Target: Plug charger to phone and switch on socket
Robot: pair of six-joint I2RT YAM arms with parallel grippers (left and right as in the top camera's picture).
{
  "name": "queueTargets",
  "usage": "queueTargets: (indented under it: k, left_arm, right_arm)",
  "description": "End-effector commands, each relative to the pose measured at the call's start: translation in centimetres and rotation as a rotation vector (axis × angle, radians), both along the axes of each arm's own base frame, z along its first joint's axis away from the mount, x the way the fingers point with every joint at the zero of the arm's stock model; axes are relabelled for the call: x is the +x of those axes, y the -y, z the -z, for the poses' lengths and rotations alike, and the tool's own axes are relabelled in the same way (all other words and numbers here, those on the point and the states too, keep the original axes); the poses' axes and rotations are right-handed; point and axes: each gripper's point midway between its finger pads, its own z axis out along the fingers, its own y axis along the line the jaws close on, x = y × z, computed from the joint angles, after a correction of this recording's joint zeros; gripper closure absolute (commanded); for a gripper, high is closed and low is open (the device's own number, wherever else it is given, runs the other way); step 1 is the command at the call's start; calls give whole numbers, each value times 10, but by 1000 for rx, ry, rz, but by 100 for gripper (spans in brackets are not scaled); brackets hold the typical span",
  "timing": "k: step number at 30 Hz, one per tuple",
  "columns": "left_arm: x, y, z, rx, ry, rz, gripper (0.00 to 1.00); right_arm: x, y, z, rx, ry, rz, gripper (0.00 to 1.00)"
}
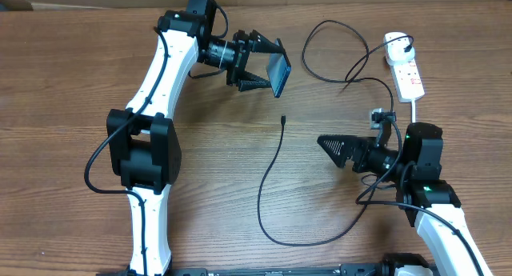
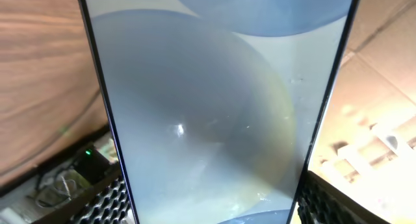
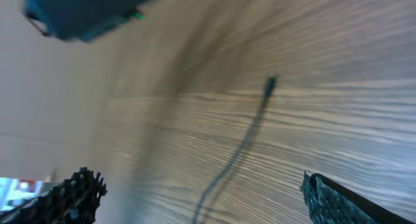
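The small connector tip (image 1: 283,118) of the long thin black charger cable (image 1: 268,180) lies flat on the brown wooden table (image 1: 64,76), out in the middle. From the tip the cable runs back toward the robot's side, then bends round to the right and goes up to the narrow white power strip (image 1: 405,66) in the far right corner. The slim black-edged phone (image 1: 282,72) with the light-blue screen is up in the air just past the tip. The left gripper (image 1: 268,64) holds it tight, one finger on each long edge. The right gripper (image 1: 332,150) has its jaws wide apart with nothing in them. It points at the tip from the right, across the cable's length. I think this free arm should pick up the tip.
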Motion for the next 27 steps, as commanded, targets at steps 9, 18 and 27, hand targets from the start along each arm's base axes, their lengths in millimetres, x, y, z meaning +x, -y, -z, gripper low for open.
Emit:
queueTargets:
  k: [9, 18, 27]
  left_arm:
    - [-4, 16, 16, 166, 79, 15, 29]
    - [-18, 38, 28, 257, 3, 15, 30]
    - [-25, 49, 44, 373, 25, 17, 30]
  right_arm:
    - [12, -15, -47, 194, 39, -2, 0]
    - [32, -26, -56, 181, 74, 126, 0]
    - [41, -30, -49, 106, 99, 238, 0]
